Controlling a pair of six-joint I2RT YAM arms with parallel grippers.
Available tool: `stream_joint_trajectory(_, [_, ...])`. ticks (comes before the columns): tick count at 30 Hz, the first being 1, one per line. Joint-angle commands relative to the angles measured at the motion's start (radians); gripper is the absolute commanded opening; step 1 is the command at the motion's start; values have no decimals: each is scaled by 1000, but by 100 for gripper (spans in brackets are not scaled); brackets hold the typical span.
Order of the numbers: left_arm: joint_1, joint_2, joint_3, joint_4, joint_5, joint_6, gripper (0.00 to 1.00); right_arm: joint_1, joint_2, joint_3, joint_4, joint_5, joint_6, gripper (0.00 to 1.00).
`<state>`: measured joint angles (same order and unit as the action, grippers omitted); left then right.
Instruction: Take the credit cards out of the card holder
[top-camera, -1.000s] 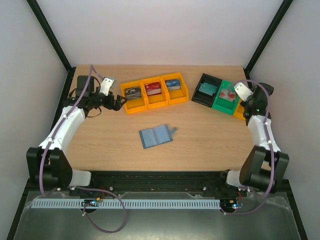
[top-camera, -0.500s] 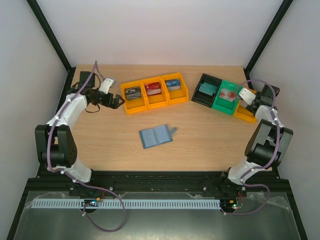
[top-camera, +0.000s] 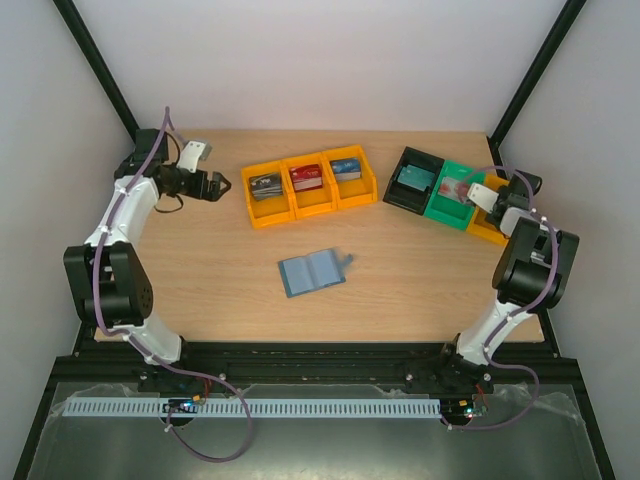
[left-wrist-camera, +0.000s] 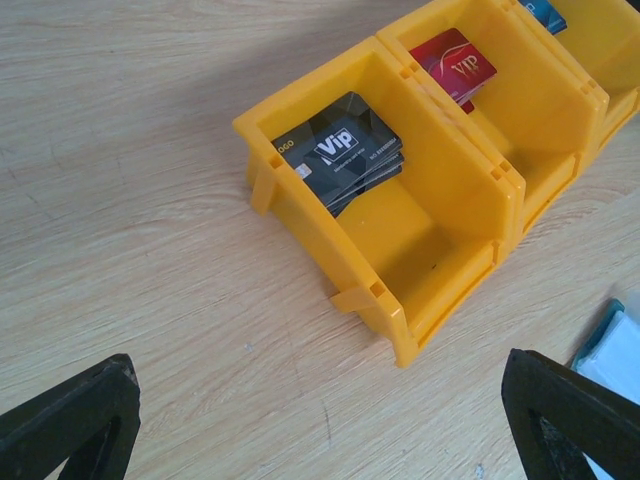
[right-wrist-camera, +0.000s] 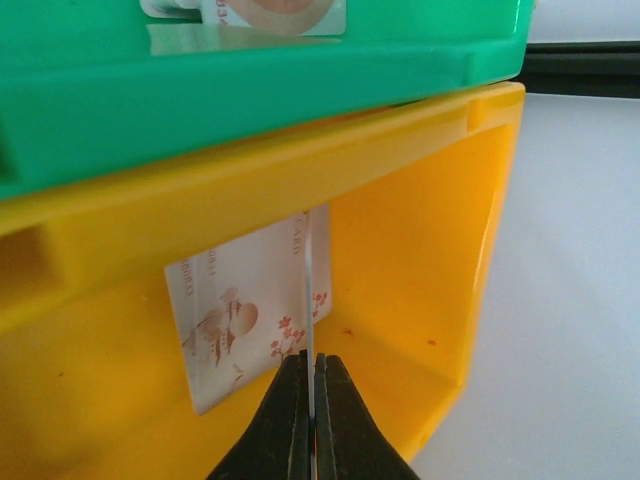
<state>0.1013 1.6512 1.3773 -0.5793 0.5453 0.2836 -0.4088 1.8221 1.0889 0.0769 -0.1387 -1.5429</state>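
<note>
a: what sits on the worktop (top-camera: 200, 290), biggest first?
b: a row of three yellow bins (top-camera: 310, 183) at the back. to the right stand a black bin (top-camera: 412, 178), a green bin (top-camera: 450, 195) and a single yellow bin (right-wrist-camera: 420, 300). the card holder (top-camera: 312, 271) lies open and flat mid-worktop, in front of the row, well apart from both arms.
a: any writing?
b: the row's left bin holds a stack topped by a black card (left-wrist-camera: 340, 150) marked "vip". the next bin has a red card (left-wrist-camera: 455, 65), also "vip". a pale card (right-wrist-camera: 245, 325) with a reddish drawing leans inside the single yellow bin. the letters "card" read there.
a: and the end effectors?
b: the left end effector (left-wrist-camera: 320, 430) hangs spread wide over bare worktop just before the black card's bin, holding nothing. the right end effector (right-wrist-camera: 312, 385) is pinched closed on a thin card (right-wrist-camera: 311, 290), seen edge-on, at the mouth of the single yellow bin.
</note>
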Motion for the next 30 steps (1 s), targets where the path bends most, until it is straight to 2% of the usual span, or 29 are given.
stream_joint_trajectory(1, [0,20,31,-39,3,10,99,11,41,33,92,28,-26,2])
stream_joint_trajectory(3, [0,21,43,-39,-11,7,99,16,67,40,97,41,-35,3])
stream_joint_trajectory(4, [0,19,47,-39,-18,8,99,19,76,39,106,46,-35,8])
stream_joint_trajectory(11, [1,15,54,-45,-25,15,100,25,65,-13,123,49,-49,52])
stream_joint_trajectory(17, [6,-8,39,-46,2,35,99,25,17,-25,85,31,-16,75])
stream_joint_trajectory(22, [10,-24,34,-52,32,41,99,25,-37,-23,100,-14,80,88])
stream_joint_trajectory(26, [11,-49,13,-50,45,45,100,25,-100,-25,119,-68,227,90])
stream_joint_trajectory(29, [11,-71,-4,-41,83,49,99,27,-172,-46,134,-165,456,89])
stream_joint_trajectory(30, [12,-77,-5,-39,95,49,99,27,-199,-85,225,-203,591,90])
